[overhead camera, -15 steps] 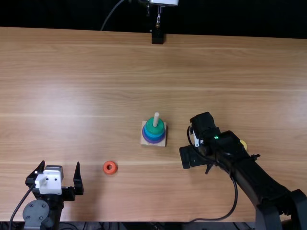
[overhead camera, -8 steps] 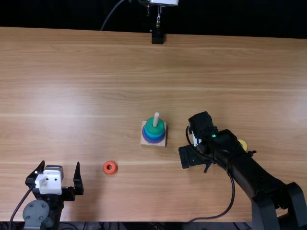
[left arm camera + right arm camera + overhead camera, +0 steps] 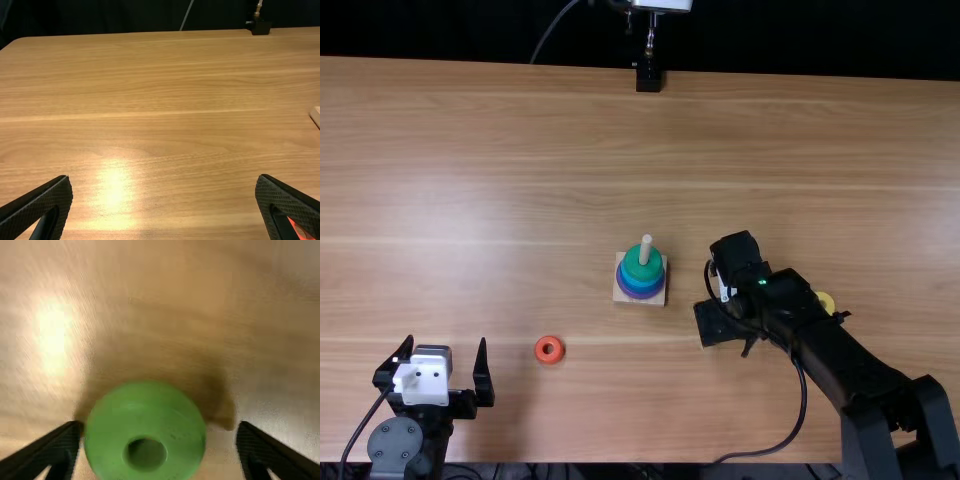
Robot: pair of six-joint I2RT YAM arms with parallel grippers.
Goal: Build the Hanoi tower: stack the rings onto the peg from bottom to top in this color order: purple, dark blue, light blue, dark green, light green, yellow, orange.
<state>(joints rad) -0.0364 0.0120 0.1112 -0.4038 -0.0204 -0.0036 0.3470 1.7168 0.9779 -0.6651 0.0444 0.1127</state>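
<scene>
With its body over the right half of the bench (image 3: 520, 160), the right gripper (image 3: 718, 326) is open; fingers (image 3: 272, 452) stand apart on either side of the light green ring (image 3: 145, 407), hole facing up; one finger is nearer its rim than the other; contact with the ring, cannot tell. Peg (image 3: 646, 249) is upright on its square base (image 3: 622, 293), about mid-bench, left of the right gripper; stacked around it from the bottom: purple ring (image 3: 640, 296), dark blue ring (image 3: 639, 290), light blue ring (image 3: 641, 284), dark green ring (image 3: 642, 265); bare peg stands above these. Yellow ring (image 3: 826, 301) is at the right, partly covered by the right arm (image 3: 850, 365); orange ring (image 3: 540, 349) lies flat, left of the base and nearer, well apart from it. Left gripper (image 3: 446, 343) is at near left, open and empty, its fingers (image 3: 45, 200) wide apart; orange ring lies to its right.
</scene>
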